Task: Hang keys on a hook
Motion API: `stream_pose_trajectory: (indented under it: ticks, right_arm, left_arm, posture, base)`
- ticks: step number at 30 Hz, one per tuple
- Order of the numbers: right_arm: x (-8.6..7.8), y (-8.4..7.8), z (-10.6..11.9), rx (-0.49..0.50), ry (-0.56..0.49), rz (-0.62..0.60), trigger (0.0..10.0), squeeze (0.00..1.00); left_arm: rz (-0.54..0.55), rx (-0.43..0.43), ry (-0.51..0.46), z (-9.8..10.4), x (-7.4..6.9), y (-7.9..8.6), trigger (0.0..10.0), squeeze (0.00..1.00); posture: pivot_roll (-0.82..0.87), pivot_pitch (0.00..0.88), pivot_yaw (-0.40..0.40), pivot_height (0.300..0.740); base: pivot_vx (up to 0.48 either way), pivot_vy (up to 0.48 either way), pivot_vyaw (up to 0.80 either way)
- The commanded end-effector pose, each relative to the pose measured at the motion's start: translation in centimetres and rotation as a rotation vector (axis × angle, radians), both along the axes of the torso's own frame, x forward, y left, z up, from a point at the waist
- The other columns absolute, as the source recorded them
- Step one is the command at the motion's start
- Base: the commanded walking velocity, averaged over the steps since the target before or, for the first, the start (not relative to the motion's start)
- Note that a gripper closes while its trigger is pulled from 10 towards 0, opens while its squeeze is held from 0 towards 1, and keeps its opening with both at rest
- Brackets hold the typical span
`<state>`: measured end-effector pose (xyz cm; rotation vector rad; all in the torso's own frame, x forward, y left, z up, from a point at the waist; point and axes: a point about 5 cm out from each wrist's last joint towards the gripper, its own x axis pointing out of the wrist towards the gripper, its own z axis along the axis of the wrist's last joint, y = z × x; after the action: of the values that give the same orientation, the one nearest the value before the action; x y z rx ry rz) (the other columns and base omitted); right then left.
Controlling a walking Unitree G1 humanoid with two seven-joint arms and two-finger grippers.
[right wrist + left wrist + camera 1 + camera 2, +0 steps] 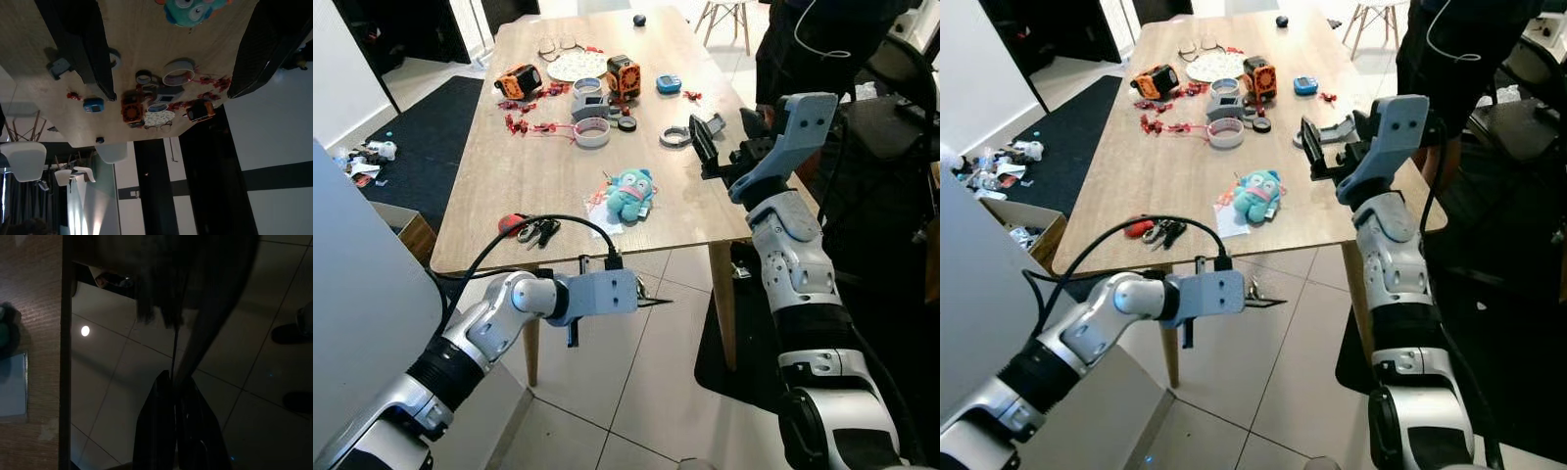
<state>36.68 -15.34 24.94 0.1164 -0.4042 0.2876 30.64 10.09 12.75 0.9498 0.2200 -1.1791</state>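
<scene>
A: Entry. Where are the keys?

B: On the wooden table, at its near left corner, beside a red fob. Nothing touches them. No hook can be made out in these views.

A: Left gripper?

B: Low, in front of the table's near edge and below the top, over the tiled floor. Fingers pressed together to a point, holding a thin dark item with metal parts. The keys lie up and to its left, near but apart.

A: Right gripper?

B: Raised over the right side of the table, fingers spread wide, empty. The teal plush toy sits to its near left; a tape roll and orange gadgets lie further off.

A: Step in hand?

B: Judged: pre-grasp, approach only. Pickup not yet done, hanging not begun.

A: Next move calls for?

B: Probably the left arm lifting above the tabletop, parting its fingers, and coming down over the key bunch. The keys lie flat at the edge, so a careless push could knock them off. Then the hook must be found.
</scene>
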Motion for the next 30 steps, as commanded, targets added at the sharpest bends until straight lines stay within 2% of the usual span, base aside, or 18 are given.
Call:
stream_pose_trajectory:
  ticks: [1,2,4,6,8,14,15,16,18,20,22,25,27,29,30]
  right_arm:
    - [0.1,0.3,-0.9,-0.045,0.039,-0.002,10.0,0.00]
    - [0.1,0.3,-0.9,-0.045,0.039,-0.002,10.0,0.00]
    - [0.3,0.3,-1.8,-0.128,0.092,-0.020,10.0,0.00]
    - [0.6,0.5,-3.5,-0.236,0.193,-0.021,10.0,0.00]
    - [0.8,0.4,-4.7,-0.299,0.258,-0.024,10.0,0.00]
    - [0.8,0.1,-5.8,-0.370,0.314,-0.035,10.0,0.00]
    - [0.7,0.3,-5.9,-0.373,0.316,-0.014,10.0,0.00]
    - [0.3,1.1,-5.6,-0.346,0.296,0.066,10.0,0.00]
    - [0.3,1.1,-5.6,-0.346,0.296,0.066,10.0,0.00]
    - [-0.8,2.5,-4.8,-0.326,0.241,0.246,10.0,0.00]
    - [-0.8,2.5,-4.8,-0.326,0.241,0.246,10.0,0.00]
    - [-2.8,2.9,-4.5,-0.409,0.208,0.465,10.0,0.00]
    - [-3.3,2.9,-4.6,-0.432,0.213,0.506,10.0,0.00]
    - [-4.5,2.3,-4.8,-0.491,0.227,0.602,10.0,0.00]
    - [-4.5,2.3,-4.8,-0.491,0.227,0.602,10.0,0.00]
  left_arm:
    - [-0.023,-0.014,-0.056,0.9,0.1,-0.3,10.0,0.00]
    - [-0.023,-0.014,-0.056,0.9,0.1,-0.3,10.0,0.00]
    - [-0.037,-0.032,-0.108,1.5,0.3,-0.7,10.0,0.00]
    - [-0.050,-0.012,-0.160,1.9,0.4,-0.8,10.0,0.00]
    - [-0.057,-0.003,-0.191,2.1,0.5,-0.9,10.0,0.00]
    - [-0.076,0.011,-0.212,2.0,0.3,-1.1,10.0,0.00]
    - [-0.080,0.010,-0.213,1.9,0.2,-1.3,10.0,0.00]
    - [-0.086,0.010,-0.217,1.8,0.2,-1.4,10.0,0.00]
    - [-0.086,0.010,-0.217,1.8,0.2,-1.4,10.0,0.00]
    - [-0.089,0.005,-0.228,1.6,0.2,-1.8,10.0,0.00]
    - [-0.089,0.005,-0.228,1.6,0.2,-1.8,10.0,0.00]
    - [-0.068,0.000,-0.254,1.5,0.7,-2.0,10.0,0.00]
    - [-0.059,-0.004,-0.260,1.4,0.8,-2.0,10.0,0.00]
    - [-0.047,-0.014,-0.267,1.3,0.9,-2.2,10.0,0.00]
    - [-0.047,-0.014,-0.267,1.3,0.9,-2.2,10.0,0.00]
  posture:
    - [-0.08,0.083,0.080,0.740]
    - [-0.08,0.083,0.080,0.740]
    - [-0.08,0.081,0.078,0.740]
    - [-0.08,0.081,0.078,0.740]
    - [-0.08,0.079,0.074,0.740]
    - [-0.08,0.081,0.074,0.740]
    - [-0.08,0.081,0.074,0.740]
    - [-0.08,0.085,0.077,0.740]
    - [-0.08,0.085,0.077,0.740]
    - [-0.08,0.087,0.081,0.740]
    - [-0.08,0.087,0.081,0.740]
    - [-0.09,0.088,0.082,0.740]
    - [-0.09,0.088,0.082,0.740]
    - [-0.09,0.089,0.081,0.740]
    - [-0.09,0.089,0.081,0.740]
  base:
    - [0.000,0.000,0.00]
    - [0.000,0.000,0.00]
    - [0.000,0.000,0.00]
    - [0.000,0.000,0.00]
    - [0.000,0.000,0.00]
    - [0.000,0.000,0.00]
    - [0.000,0.000,0.00]
    - [0.000,0.000,0.00]
    - [0.000,0.000,0.00]
    - [0.000,0.000,0.00]
    - [0.000,0.000,0.00]
    - [0.000,0.000,0.00]
    - [0.000,0.000,0.00]
    - [0.000,0.000,0.00]
    - [0.000,0.000,0.00]
